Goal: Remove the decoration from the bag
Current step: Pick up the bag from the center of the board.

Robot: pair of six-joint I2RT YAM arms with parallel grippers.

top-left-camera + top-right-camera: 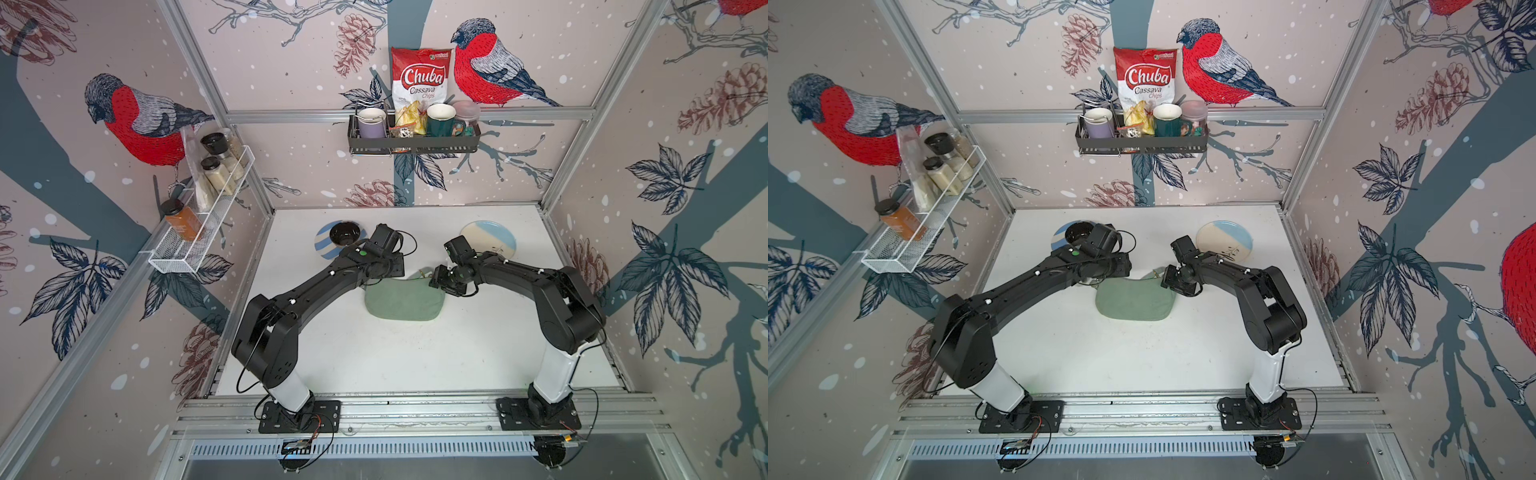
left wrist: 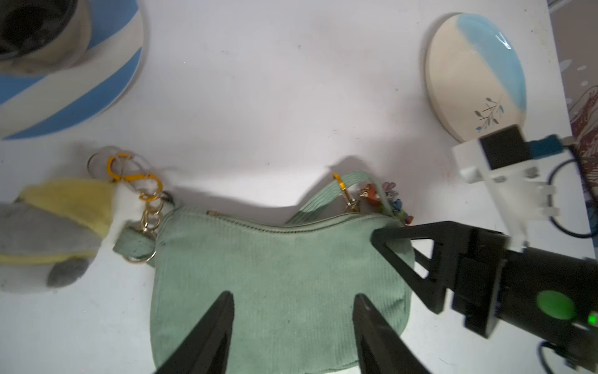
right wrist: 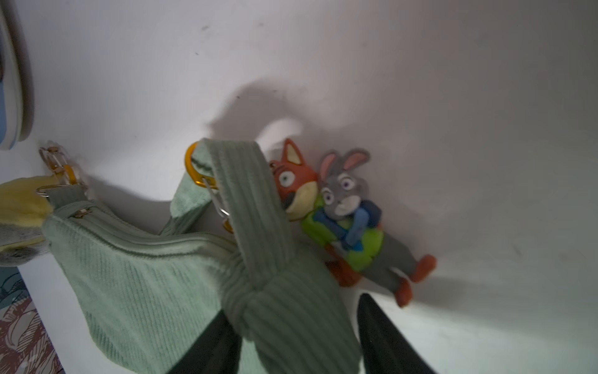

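Bag [image 1: 405,301]: sage-green corduroy, lying flat mid-table [image 1: 415,357] between the two arms. Long axis runs side to side, from one arm to the other. The rounded belly faces the robot bases and the zipper edge faces the back wall.

End toward the left arm: grey-and-yellow plush toy [image 2: 55,226] on a chain and orange clip.

End toward the right arm: strap [image 3: 239,194] arched up, orange carabiner [image 3: 194,168] hooked on it, fox-and-rabbit charm [image 3: 346,220] lying on the table just beside it.

Left gripper [image 2: 294,295]: over the bag's body, jaws apart, flat fabric showing between them.

Right gripper [image 3: 293,306]: jaws straddle the bag's end where the strap joins. Cannot tell if they pinch it.

Behind the bag: striped plate [image 1: 322,245] with dark bowl [image 1: 345,235], and cream-and-blue plate [image 1: 488,241].
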